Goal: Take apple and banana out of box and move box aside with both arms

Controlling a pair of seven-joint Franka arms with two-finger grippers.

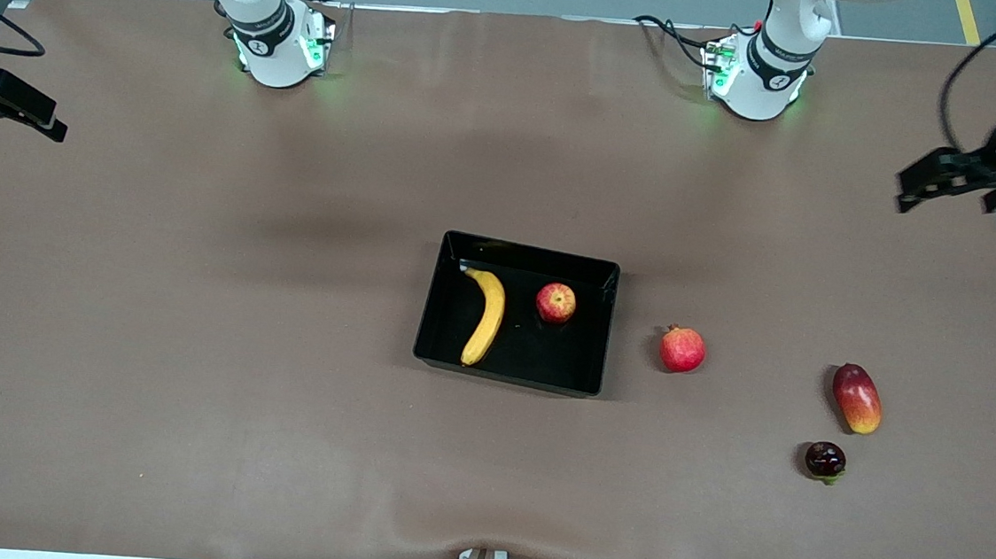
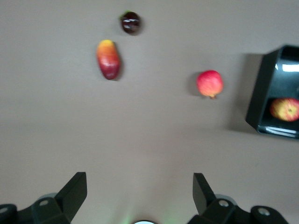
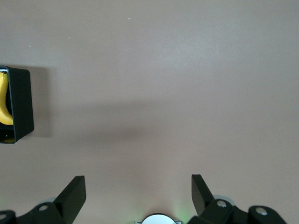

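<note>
The black box (image 1: 602, 341) stands at the table's middle. In it lie the yellow banana (image 1: 486, 316) and the small red apple (image 1: 556, 303), apart from each other. The left wrist view shows a corner of the box (image 2: 259, 93) with the apple (image 2: 285, 109); the right wrist view shows the box's end wall (image 3: 22, 105) and a bit of banana (image 3: 3, 105). My left gripper (image 1: 914, 183) is open and empty, raised over the left arm's end of the table; it shows in its wrist view (image 2: 140, 186). My right gripper (image 1: 39, 121) is open and empty over the right arm's end; it shows in its wrist view (image 3: 138, 186).
A red pomegranate (image 1: 682, 348) lies beside the box toward the left arm's end. A red-yellow mango (image 1: 857, 397) and a small dark fruit (image 1: 825, 460) lie farther that way, nearer the front camera. All three show in the left wrist view: pomegranate (image 2: 210, 83), mango (image 2: 108, 59), dark fruit (image 2: 131, 22).
</note>
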